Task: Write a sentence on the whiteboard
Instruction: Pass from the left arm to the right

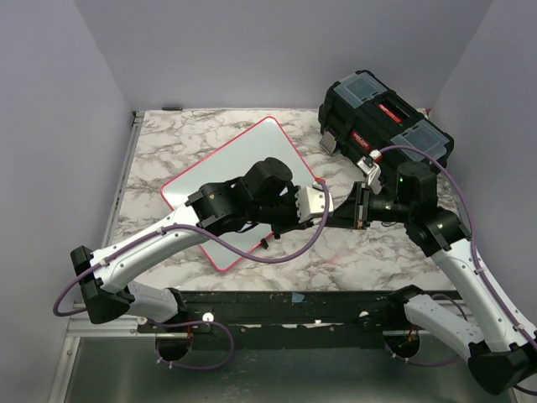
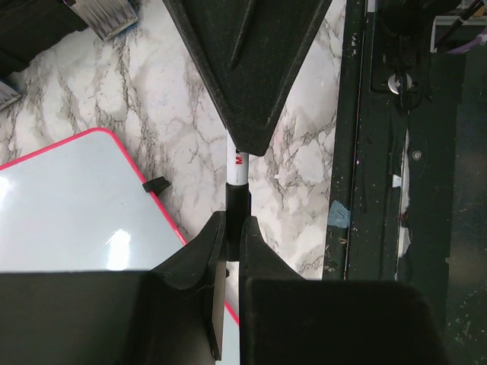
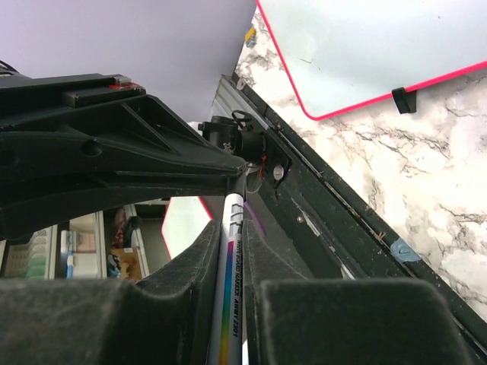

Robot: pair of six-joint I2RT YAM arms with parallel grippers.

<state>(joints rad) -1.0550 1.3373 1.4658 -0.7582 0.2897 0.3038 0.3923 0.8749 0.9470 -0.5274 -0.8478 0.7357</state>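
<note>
The whiteboard (image 1: 252,151) lies tilted on the marble table, glossy white with a red-pink rim. Its bare corner shows in the left wrist view (image 2: 68,205) and in the right wrist view (image 3: 365,46). The sentence is out of view; the board surface that shows is blank. Both grippers meet right of the board, above the table. My left gripper (image 2: 234,220) (image 1: 329,204) is shut on the black end of a whiteboard marker (image 2: 238,169). My right gripper (image 3: 233,228) (image 1: 357,208) is shut on the marker's white, rainbow-striped barrel (image 3: 232,304).
A black toolbox (image 1: 382,117) stands at the back right, close behind the right arm. The black base rail (image 1: 294,302) runs along the table's near edge. A small black clip (image 2: 155,184) sits on the board's rim. Purple cables loop off both arms.
</note>
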